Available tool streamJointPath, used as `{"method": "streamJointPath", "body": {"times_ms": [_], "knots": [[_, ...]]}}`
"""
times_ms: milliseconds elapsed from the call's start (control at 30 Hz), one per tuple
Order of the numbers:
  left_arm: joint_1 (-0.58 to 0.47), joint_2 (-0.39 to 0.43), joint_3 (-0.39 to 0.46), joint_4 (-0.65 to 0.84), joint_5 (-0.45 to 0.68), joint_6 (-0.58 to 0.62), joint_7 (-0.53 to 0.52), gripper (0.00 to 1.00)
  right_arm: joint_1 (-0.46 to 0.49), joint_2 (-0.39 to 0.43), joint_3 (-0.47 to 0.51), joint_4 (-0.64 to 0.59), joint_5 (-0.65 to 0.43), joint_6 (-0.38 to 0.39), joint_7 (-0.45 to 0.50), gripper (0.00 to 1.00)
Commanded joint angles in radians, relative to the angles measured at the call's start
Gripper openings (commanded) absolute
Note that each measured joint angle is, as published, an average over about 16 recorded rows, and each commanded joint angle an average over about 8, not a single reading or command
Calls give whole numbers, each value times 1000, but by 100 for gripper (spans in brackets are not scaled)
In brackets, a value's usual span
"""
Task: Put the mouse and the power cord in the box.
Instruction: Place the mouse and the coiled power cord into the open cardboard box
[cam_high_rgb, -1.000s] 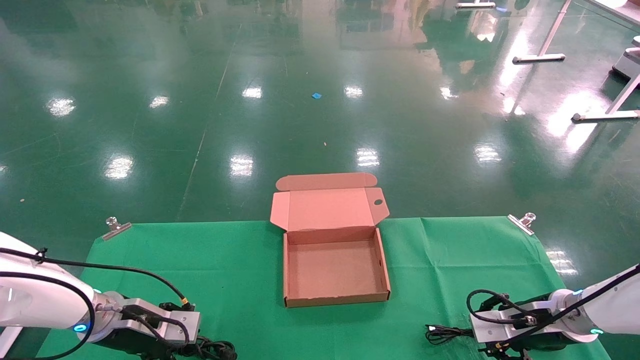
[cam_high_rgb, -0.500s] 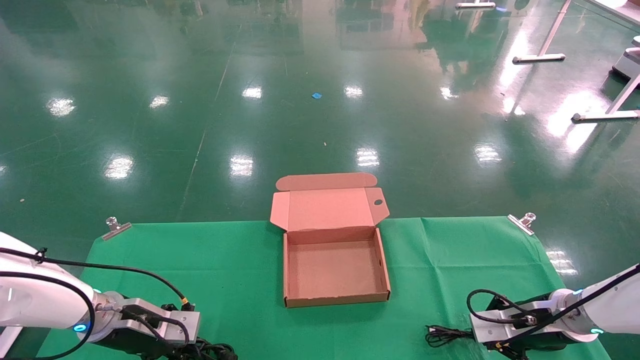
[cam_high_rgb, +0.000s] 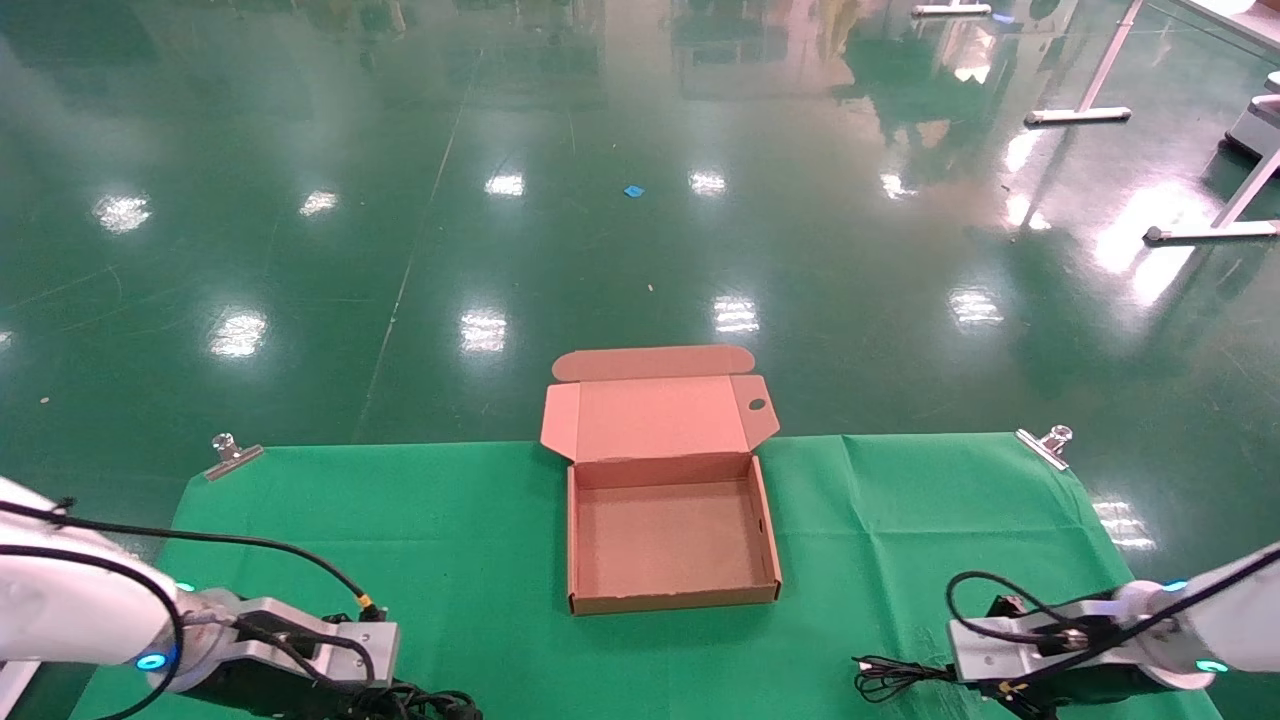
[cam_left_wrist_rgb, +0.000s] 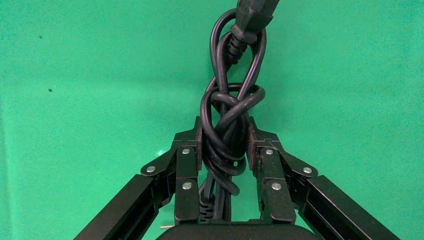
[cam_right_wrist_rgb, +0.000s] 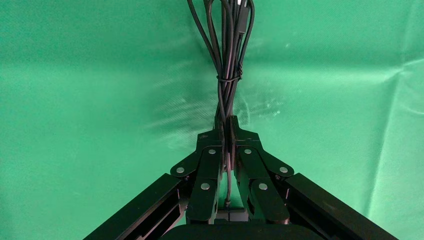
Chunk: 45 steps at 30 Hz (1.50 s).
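Right now both of my jaws are clamped on cables low over the bench. My left gripper (cam_left_wrist_rgb: 224, 150) pinches the power cord (cam_left_wrist_rgb: 227, 120) through its knotted middle, so the thick loops bunch between the jaws and a chunky plug juts out ahead of the tips; taking it at the knot should, I judge, keep the bundle from unravelling when lifted. My right gripper (cam_right_wrist_rgb: 226, 132) has its jaws nearly together on the mouse's thin cable (cam_right_wrist_rgb: 227, 70), just behind the small tie that gathers its strands; the mouse itself I cannot see in any view, so I cannot tell whether it hangs from this cable or lies under my wrist. From the head view my left gripper (cam_high_rgb: 400, 690) and right gripper (cam_high_rgb: 935, 675) sit at the near corners, and the box (cam_high_rgb: 670, 600) stands between them, ahead of both and well apart from each, its lid (cam_high_rgb: 655, 415) folded back and its tray bare, so neither item is in yet. A green cloth (cam_high_rgb: 450, 520) covers the bench, wrinkled near my right jaws, pinned by metal clips (cam_high_rgb: 232, 452) at the far corners. Beyond lies glossy green floor (cam_high_rgb: 500, 200) with lamp glare.
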<state>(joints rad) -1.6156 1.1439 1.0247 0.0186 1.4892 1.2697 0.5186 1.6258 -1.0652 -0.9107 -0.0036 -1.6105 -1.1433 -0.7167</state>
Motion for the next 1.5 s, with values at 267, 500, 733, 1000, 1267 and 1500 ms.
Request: {"method": "streamJointPath", "body": {"times_ms": [267,500,733,1000,1267,1500], "knots": [[19,-80,-148,76,-201,259,-54,0,95,158,63,-29,90,-184,-6,0],[21,-60,-284,121,-345,330,-122,0,218,224,88,-27,127,-302,10,0],[-51,-17,-367,73,-410,324,-205,0,286,126,104,-2,150,-327,62,0],[-138,-7,-412,11,-458,305,-260,0,259,-66,110,32,158,-185,101,0],[-178,-54,-422,-36,-472,304,-275,0,176,-263,87,80,130,-34,119,0],[-169,-127,-422,-113,-479,310,-306,0,70,-301,58,198,134,44,222,0]]}}
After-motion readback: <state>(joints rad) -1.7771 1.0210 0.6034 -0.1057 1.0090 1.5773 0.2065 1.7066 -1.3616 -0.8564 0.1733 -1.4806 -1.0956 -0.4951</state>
